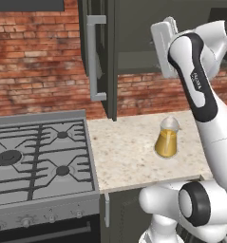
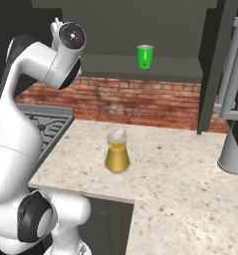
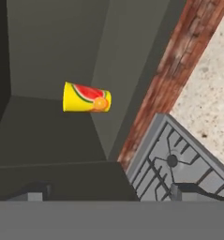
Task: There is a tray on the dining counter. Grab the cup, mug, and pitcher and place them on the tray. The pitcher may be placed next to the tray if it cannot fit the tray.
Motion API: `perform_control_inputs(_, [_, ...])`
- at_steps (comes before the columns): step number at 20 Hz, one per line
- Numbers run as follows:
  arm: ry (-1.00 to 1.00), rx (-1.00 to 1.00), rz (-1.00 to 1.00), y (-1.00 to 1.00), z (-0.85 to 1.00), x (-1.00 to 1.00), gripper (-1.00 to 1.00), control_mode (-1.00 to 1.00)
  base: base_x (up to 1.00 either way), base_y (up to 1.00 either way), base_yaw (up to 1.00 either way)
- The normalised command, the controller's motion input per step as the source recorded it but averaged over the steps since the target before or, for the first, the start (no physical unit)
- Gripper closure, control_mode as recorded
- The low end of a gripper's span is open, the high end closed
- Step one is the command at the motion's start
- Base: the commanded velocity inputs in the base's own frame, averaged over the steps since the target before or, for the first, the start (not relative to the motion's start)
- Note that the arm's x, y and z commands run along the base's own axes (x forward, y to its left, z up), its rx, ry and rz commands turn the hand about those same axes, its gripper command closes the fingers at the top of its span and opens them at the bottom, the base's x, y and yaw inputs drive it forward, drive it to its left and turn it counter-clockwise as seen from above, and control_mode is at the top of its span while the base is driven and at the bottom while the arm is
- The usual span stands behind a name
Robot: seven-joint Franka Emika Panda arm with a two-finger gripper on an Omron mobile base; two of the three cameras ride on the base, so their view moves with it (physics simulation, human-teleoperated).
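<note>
The gripper [image 3: 108, 191] stands wide open, empty, with the yellow cup [image 3: 86, 98] ahead of it inside the cabinet [image 3: 52, 51]; an off-line reach could knock the cup over.

One pitcher [image 2: 117, 156] of amber liquid stands on the worktop [image 2: 185, 174], below the raised pincer [image 3: 108, 190]. One green mug [image 2: 145, 56] sits on the cabinet shelf [image 2: 140, 67]. One yellow cup [image 3: 86, 98] with a fruit print lies ahead of the pincer inside the cabinet. One grey tapered vessel [image 2: 233, 152] stands at the worktop's far side. One stove [image 1: 36, 156].
</note>
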Motion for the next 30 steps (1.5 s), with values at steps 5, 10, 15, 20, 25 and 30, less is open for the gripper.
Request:
perform_control_inputs(5, [-0.07,0.00,0.00,0.28,-0.03,0.27,-1.00,-1.00,0.00,0.00,0.00])
perform_control_inputs(10, [-0.01,0.01,0.00,0.09,-0.02,0.36,-1.00,-1.00,0.00,0.00,0.00])
perform_control_inputs(15, [0.01,0.06,0.00,-0.01,-0.02,0.45,-1.00,-1.00,0.00,0.00,0.00])
perform_control_inputs(20, [0.00,0.02,0.00,0.04,-0.03,0.51,-1.00,-1.00,0.00,0.00,0.00])
perform_control_inputs(25, [0.01,0.00,0.00,0.12,0.00,0.49,-1.00,-1.00,0.00,0.00,0.00])
perform_control_inputs(30, [0.06,0.00,0.00,0.02,0.00,0.40,-1.00,-1.00,0.00,0.00,0.00])
